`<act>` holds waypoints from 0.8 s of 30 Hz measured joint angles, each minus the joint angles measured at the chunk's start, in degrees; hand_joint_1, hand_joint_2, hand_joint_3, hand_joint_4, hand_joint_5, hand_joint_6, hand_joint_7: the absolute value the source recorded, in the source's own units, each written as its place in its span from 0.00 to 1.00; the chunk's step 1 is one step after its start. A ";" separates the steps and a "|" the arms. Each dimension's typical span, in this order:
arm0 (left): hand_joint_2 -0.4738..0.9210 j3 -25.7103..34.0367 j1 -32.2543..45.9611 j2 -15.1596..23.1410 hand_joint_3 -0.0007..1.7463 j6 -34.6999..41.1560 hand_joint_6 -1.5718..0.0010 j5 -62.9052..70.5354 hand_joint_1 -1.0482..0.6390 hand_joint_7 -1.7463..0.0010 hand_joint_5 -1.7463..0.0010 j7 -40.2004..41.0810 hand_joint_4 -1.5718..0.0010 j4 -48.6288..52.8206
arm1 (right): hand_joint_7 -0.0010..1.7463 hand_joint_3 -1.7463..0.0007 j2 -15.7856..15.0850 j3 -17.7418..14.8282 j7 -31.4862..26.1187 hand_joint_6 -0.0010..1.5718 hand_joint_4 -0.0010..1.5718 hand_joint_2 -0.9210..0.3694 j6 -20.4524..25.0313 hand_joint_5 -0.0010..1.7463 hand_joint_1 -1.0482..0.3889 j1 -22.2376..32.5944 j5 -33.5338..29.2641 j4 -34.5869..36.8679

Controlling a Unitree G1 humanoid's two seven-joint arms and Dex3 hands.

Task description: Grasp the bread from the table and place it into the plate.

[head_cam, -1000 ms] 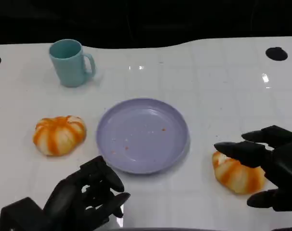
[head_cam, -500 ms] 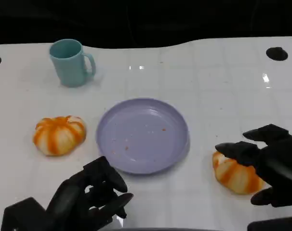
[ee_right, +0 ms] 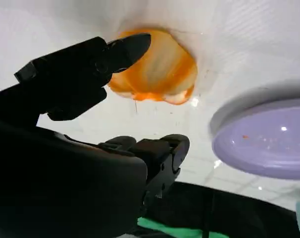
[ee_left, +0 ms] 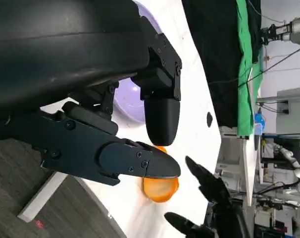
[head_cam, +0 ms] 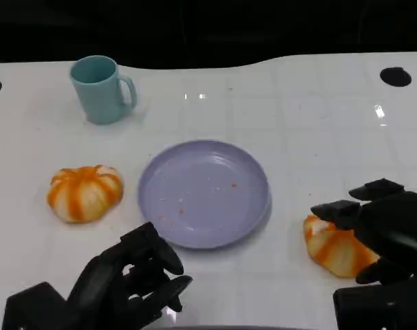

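Along the left side of the white tabletop (head_cam: pixel 298 103) stand a teal ceramic mug (head_cam: pixel 100 89) and, nearer the robot, a round orange-and-white striped bread roll (head_cam: pixel 84 192) — neither is touched. Below them the left hand (head_cam: pixel 129 282) hovers by the table's near edge, fingers curled loosely inward around nothing, evidently parked clear of the work. At centre sits the shallow lavender plate (head_cam: pixel 204 192), holding only a few crumbs and specks; it is the destination and lies close to both rolls. To its right, a second orange-and-white bread roll (head_cam: pixel 336 247) lies on the table just beside the plate's rim. Over it the right hand (head_cam: pixel 384 230) is poised, fingers spread apart — one fingertip (ee_right: pixel 132 44) reaches over the roll's top, the others opposite, positioned to close around it. Grasp judged not yet made.
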 measured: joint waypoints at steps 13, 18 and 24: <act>1.00 -0.15 1.00 -0.16 0.12 0.86 0.67 0.07 0.27 0.08 0.00 0.31 0.60 -1.62 | 0.01 1.00 1.03 4.18 3.85 0.38 0.25 0.08 3.73 0.10 0.48 -6.71 2.98 9.50; 1.00 -0.16 1.31 -0.20 0.12 0.97 0.68 0.04 0.28 0.08 0.00 0.30 0.61 -1.93 | 0.02 0.99 1.64 5.80 3.97 0.42 0.30 0.05 4.54 0.09 0.48 -8.88 3.33 12.93; 1.00 -0.24 1.42 -0.34 0.12 1.19 0.68 0.02 0.28 0.07 0.00 0.33 0.61 -2.35 | 0.03 0.99 3.17 7.02 1.76 0.47 0.36 0.01 4.71 0.09 0.49 -12.27 4.11 18.37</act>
